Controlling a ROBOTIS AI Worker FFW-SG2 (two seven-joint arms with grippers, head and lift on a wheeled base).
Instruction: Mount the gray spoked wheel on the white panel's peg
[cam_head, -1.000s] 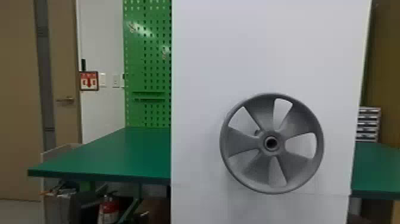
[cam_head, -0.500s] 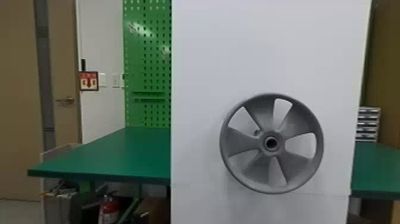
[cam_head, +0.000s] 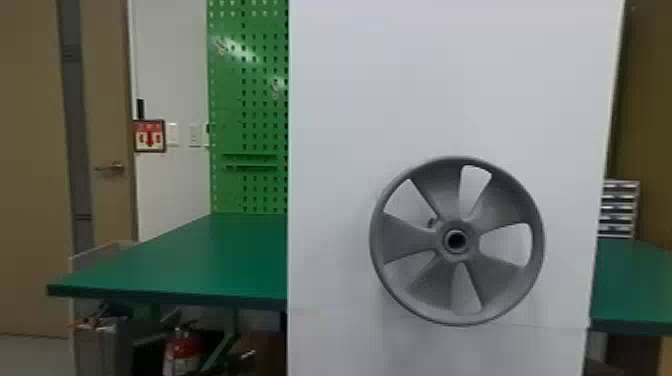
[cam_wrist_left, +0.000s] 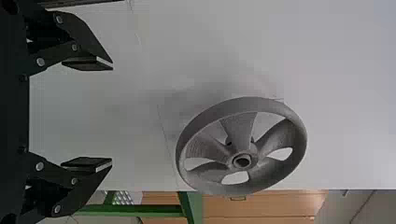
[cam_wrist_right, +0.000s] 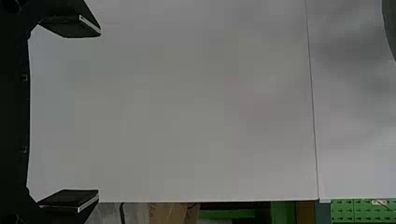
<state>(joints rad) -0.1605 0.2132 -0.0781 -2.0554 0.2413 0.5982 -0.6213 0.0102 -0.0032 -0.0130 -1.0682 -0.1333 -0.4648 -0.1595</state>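
So the wheel (cam_head: 405, 239) is sitting right of centre in the lower half of the head view, facing out from the white panel (cam_head: 435, 85), and it's looking pretty much mounted to me. Both hands are hanging free: the left gripper (cam_wrist_left: 112, 114) is holding its fingers half open with nothing between them, well short of the wheel, and the right gripper (cam_wrist_right: 99, 114) is gaping wide and empty in front of the panel. What's bugging me is the peg. The wheel is hiding whatever is carrying it, and the hub (cam_head: 456, 241) is showing a dark bore, so I can't tell how far on it's sitting. If it's only catching the peg's tip, I'm guessing a knock on the panel could be enough to walk it off, and nobody's gripping it to save it. The other thing I'd be watching is those spread fingers: if either arm is swinging past too close, a fingertip could be hooking the rim or poking through a spoke gap and dragging the wheel outward.
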